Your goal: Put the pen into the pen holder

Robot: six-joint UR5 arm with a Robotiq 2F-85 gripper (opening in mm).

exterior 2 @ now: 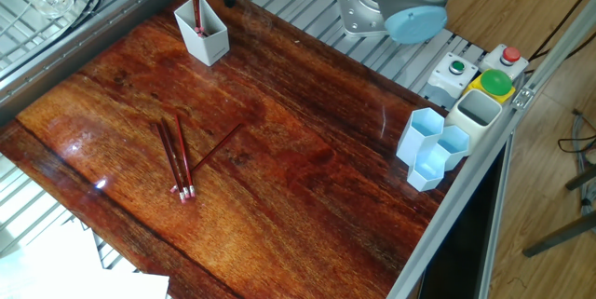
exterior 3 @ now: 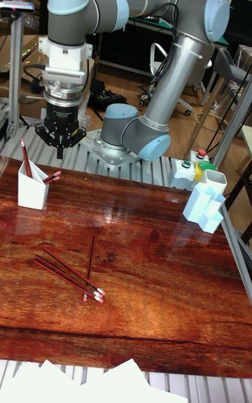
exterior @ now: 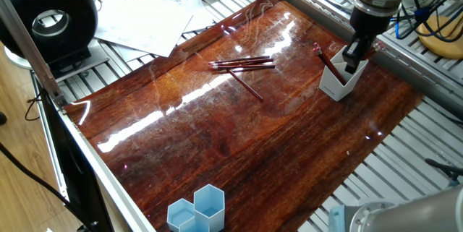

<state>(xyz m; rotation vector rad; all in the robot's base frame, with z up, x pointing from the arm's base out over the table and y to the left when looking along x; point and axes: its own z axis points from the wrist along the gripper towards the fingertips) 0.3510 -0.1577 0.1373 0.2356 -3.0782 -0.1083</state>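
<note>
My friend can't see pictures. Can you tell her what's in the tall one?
A big grey robot arm's gripper hangs closed and empty above a white pen holder with three red pens inside. Four more pens lie loose on the shiny wooden table, and light blue cups stand on the right.
</note>
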